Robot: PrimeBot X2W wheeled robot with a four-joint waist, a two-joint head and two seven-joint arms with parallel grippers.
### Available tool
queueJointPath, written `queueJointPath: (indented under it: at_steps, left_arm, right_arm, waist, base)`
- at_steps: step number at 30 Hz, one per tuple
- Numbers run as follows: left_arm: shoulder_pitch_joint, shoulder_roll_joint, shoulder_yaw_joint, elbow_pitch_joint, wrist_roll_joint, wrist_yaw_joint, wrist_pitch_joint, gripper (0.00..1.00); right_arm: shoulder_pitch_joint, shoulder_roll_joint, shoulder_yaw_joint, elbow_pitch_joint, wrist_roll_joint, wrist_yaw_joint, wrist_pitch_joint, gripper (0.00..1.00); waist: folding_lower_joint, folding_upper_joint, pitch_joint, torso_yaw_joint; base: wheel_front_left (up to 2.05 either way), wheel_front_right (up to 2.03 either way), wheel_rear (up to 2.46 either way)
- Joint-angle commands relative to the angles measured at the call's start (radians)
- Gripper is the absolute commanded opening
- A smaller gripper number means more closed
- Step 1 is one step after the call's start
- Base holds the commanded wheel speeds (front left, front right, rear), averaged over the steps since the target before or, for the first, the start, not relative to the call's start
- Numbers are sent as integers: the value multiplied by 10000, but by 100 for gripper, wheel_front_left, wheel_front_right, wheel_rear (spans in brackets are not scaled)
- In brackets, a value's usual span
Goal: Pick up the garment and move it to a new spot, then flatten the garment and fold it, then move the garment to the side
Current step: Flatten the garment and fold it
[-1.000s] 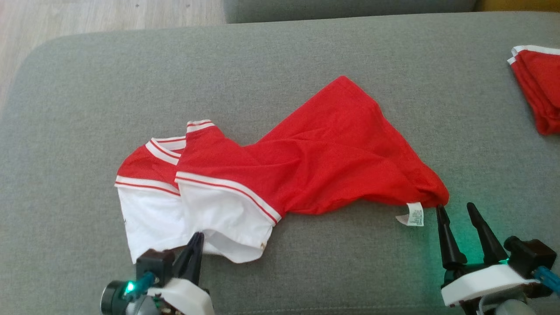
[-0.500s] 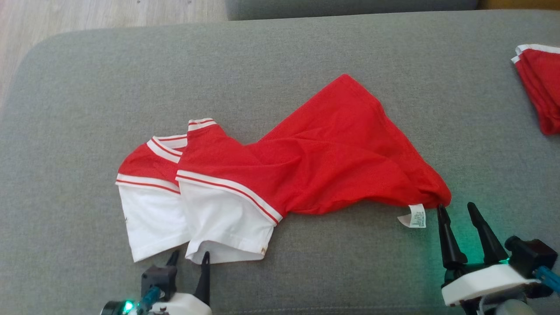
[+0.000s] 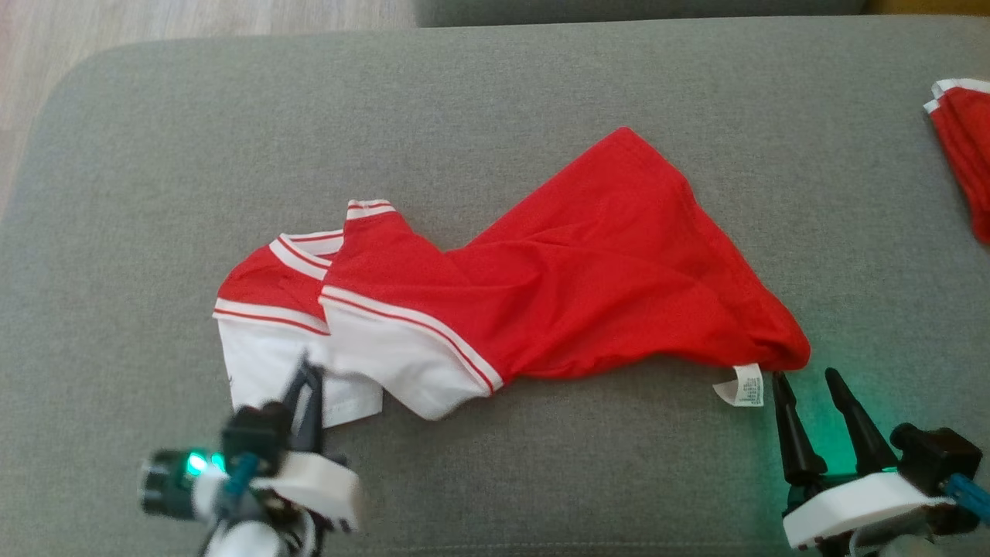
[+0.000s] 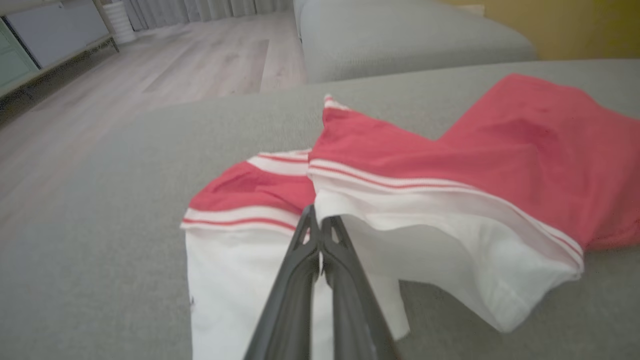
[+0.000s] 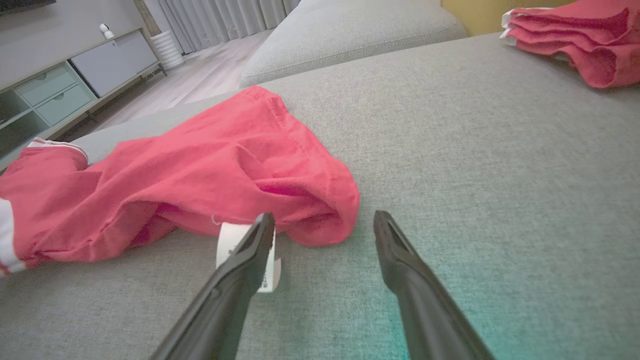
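Lying crumpled across the middle of the grey fabric sofa seat (image 3: 495,100), your red mesh jersey with white sleeves (image 3: 588,271) reaches toward the seat's front edge. Your left tool (image 3: 305,375) is clamped tight, pinching white sleeve cloth at the jersey's left end. Your right tool (image 3: 804,377) stands spread wide, holding nothing, its tips just beside the red hem corner and the small white label (image 3: 744,385).
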Motion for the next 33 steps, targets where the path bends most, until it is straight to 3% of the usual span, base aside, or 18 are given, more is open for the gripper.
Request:
queueJointPath:
  at_steps: [1,6,18,19,21,23,24,29,33]
  left_arm:
    - [-363,291,497,-349,95,54,-121,0]
    - [-288,532,1133,-1003,382,-27,-122,0]
    - [-254,511,1453,-1200,411,-147,-123,0]
    - [-262,506,1465,-1202,421,-160,-123,0]
    - [-287,498,1486,-1213,443,-186,-123,0]
    - [-314,490,1496,-1207,462,-219,-123,0]
    - [-326,495,1495,-1189,472,-244,-123,0]
    - [-413,565,1640,-1330,409,-461,-123,0]
    - [-725,1022,2033,-2008,59,-1037,-114,0]
  right_arm:
    - [-109,-255,195,-208,42,65,-95,100]
    - [-236,-268,284,142,2,65,-95,100]
    - [-1349,-11,808,2085,-192,65,-15,100]
    - [-1426,-2,918,2198,-156,65,-7,96]
    - [-1579,28,1105,2437,-22,65,44,79]
    - [-1712,32,1280,2720,87,65,179,32]
    - [-1767,16,1357,2843,111,65,199,0]
    - [-1597,-139,1434,2767,429,65,155,0]
    - [-1194,-825,1124,1188,917,65,331,0]
  waist:
    - [-1,0,2,5]
    - [-1,0,44,41]
    - [-1,0,69,109]
    - [-1,0,65,121]
    - [-1,0,67,147]
    - [-1,0,47,193]
    - [-1,0,11,222]
    - [-1,0,-493,282]
    - [-1,0,-1264,80]
  base:
    - [0,0,0]
    - [0,0,0]
    - [0,0,0]
    - [0,0,0]
    - [0,0,0]
    - [0,0,0]
    - [0,0,0]
    - [0,0,0]
    - [0,0,0]
